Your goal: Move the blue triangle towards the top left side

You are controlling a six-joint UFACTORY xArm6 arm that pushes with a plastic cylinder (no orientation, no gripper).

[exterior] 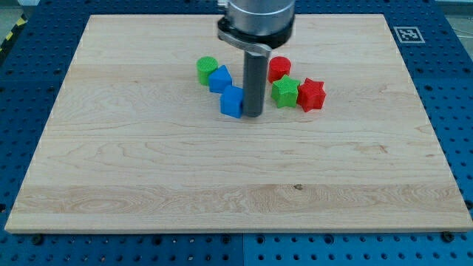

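Near the view's top centre of the counter [148,185], six blocks cluster around the rod. My tip [253,114] sits down on the wood, touching or just beside the right face of a blue block [232,102]. A second blue block [219,77], pointed-looking, lies just up-left of that, touching a green round block [207,69]. Which blue one is the triangle: hard to tell at this size; the upper one looks more wedge-like, judgement only. Either way both lie to the view's left of my tip, so a push toward upper left already has them on the correct side. No long axis readable on either. Right of the rod: red round block [279,68], green star-like block [284,92], red star-like block [311,94], the last two touching. End effector is a bare rod, nothing to open or close, grasping nothing. Single arm, so no nearer-arm question. Writing: none readable; only a black-and-white fiducial tag [406,33] at the counter's top right corner. Risk: pushing may drag the green round block along.
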